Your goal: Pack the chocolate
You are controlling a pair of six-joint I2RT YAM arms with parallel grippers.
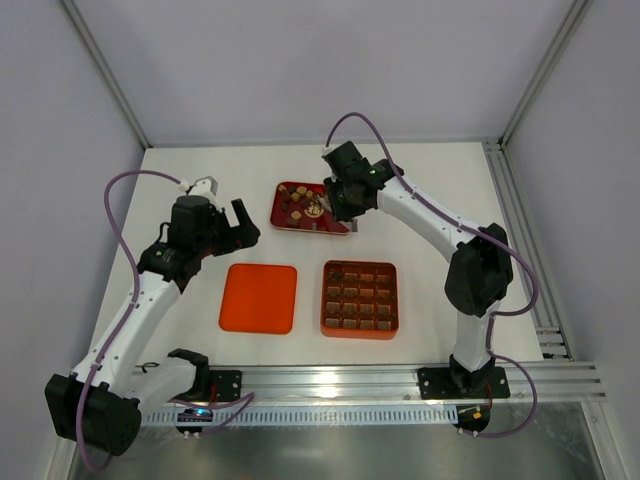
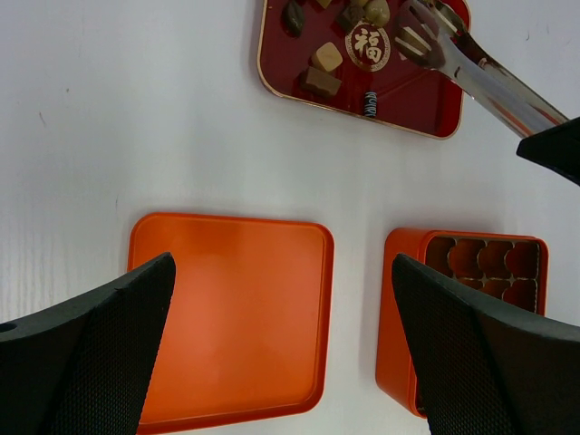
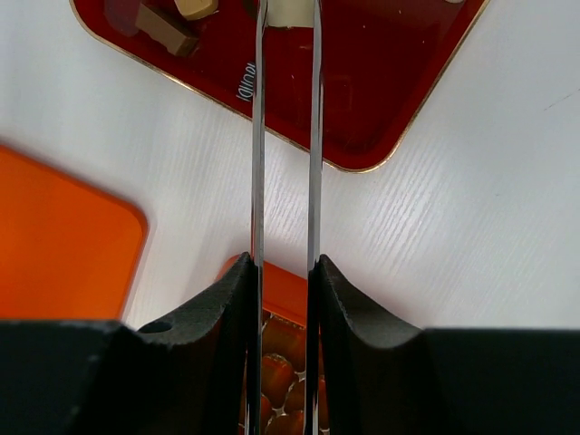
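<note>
Right wrist view, right hand [image 3: 283, 263] clenched on tweezers [image 3: 258, 136] nipping a cream chocolate [image 3: 290, 11], hidden overhead, left hand [image 2: 281, 263] released

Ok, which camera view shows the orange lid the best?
Top external: the whole orange lid lies uncovered beside the box. In the left wrist view the left tool covers one corner; the right wrist view catches only a corner.

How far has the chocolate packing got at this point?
Done: lid off, beside the box, whose visible cells look empty. In hand: the right gripper clamps tweezers in its jaws, tips around a cream piece over the red tray. To do: chocolate lies on the tray, unpacked.
</note>
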